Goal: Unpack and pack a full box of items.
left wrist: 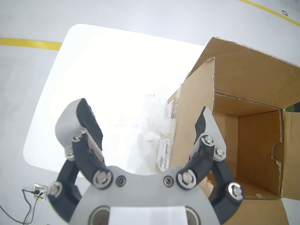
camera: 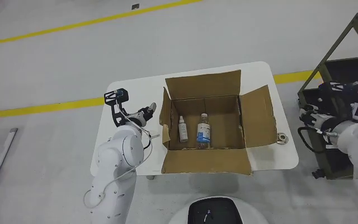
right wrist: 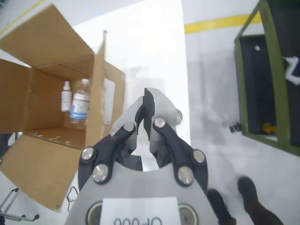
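An open cardboard box (camera: 215, 95) with its flaps spread stands on the white table (camera: 140, 95). Inside it lie a small white spray bottle (camera: 183, 129) and a clear water bottle (camera: 203, 131) with a blue label; both bottles show again in the right wrist view, the spray bottle (right wrist: 66, 97) beside the water bottle (right wrist: 80, 100). My left gripper (left wrist: 144, 115) is open and holds nothing, above the table just left of the box (left wrist: 246, 108). My right gripper (right wrist: 145, 101) is shut with nothing in it, off the table's right end.
A green metal cart (camera: 330, 106) with dark bins stands right of the table; its frame (right wrist: 264, 76) is close to my right gripper. A small round metal piece (camera: 282, 138) lies near the table's right edge. A person's shoes (right wrist: 248, 188) are on the floor.
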Controlling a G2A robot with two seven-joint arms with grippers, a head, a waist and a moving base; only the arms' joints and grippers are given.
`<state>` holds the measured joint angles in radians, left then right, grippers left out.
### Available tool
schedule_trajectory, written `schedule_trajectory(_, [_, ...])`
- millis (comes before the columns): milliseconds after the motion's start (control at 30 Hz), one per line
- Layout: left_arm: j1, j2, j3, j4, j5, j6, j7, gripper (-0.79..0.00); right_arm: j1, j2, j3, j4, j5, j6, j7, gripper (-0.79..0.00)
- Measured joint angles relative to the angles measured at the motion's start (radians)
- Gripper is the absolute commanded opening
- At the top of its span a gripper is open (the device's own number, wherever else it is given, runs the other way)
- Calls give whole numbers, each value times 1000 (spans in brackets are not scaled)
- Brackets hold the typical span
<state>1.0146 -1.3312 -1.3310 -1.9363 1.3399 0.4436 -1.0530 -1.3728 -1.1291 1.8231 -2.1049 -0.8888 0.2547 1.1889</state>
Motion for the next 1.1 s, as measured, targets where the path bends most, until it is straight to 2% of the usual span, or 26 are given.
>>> schedule_trajectory(167, [0, 0, 0, 0, 0, 0, 0, 0, -14, 11, -38, 86, -120, 0, 117, -785])
schedule_trajectory(300, [0, 0, 0, 0, 0, 0, 0, 0, 33, 14, -127, 181, -225, -5, 191, -785])
schedule_trajectory(467, [0, 0, 0, 0, 0, 0, 0, 0, 85, 9, -218, 274, -243, -7, 171, -785])
schedule_trajectory(800, [0, 0, 0, 0, 0, 0, 0, 0, 83, 8, -223, 277, -242, -9, 163, -785])
schedule_trajectory(867, [0, 0, 0, 0, 0, 0, 0, 0, 78, 7, -236, 288, -241, -22, 130, -699])
schedule_trajectory(900, [0, 0, 0, 0, 0, 0, 0, 0, 82, 6, -245, 297, -240, -27, 114, -594])
schedule_trajectory(967, [0, 0, 0, 0, 0, 0, 0, 0, 99, 6, -252, 314, -234, -37, 116, -493])
schedule_trajectory(1100, [0, 0, 0, 0, 0, 0, 0, 0, 159, 6, -280, 361, -245, -66, 136, -440])
